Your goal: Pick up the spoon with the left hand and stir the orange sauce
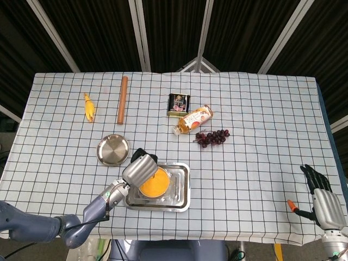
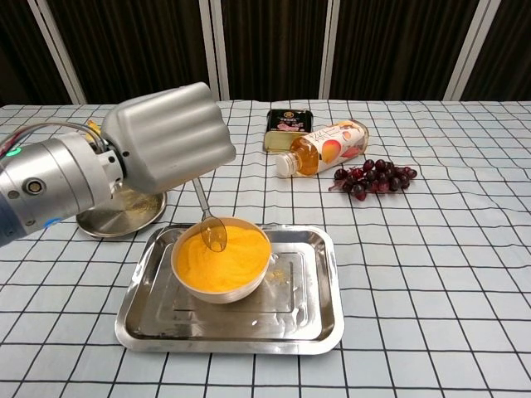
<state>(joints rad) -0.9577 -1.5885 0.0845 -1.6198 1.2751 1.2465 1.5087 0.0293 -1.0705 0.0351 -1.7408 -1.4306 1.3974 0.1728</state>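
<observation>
A white bowl of orange sauce [image 2: 222, 259] [image 1: 153, 182] sits in a steel tray [image 2: 307, 307] [image 1: 182, 187] near the table's front edge. My left hand [image 2: 170, 137] [image 1: 140, 168] hovers above the bowl's left side and grips a metal spoon [image 2: 207, 220]. The spoon's handle runs steeply down from the hand, and its bowl dips into the sauce near the far rim. In the head view the hand hides the spoon. My right hand [image 1: 321, 190] hovers at the table's front right corner, its dark fingers apart with nothing in them.
A round steel plate [image 2: 116, 217] [image 1: 113, 150] lies left of the tray. Farther back are a juice bottle [image 2: 323, 148] on its side, dark grapes [image 2: 373, 176], a tin can [image 2: 287, 128], a wooden rolling pin [image 1: 123, 99] and a yellow toy [image 1: 89, 107]. The small orange item [image 1: 293, 205] by my right hand is its thumb tip.
</observation>
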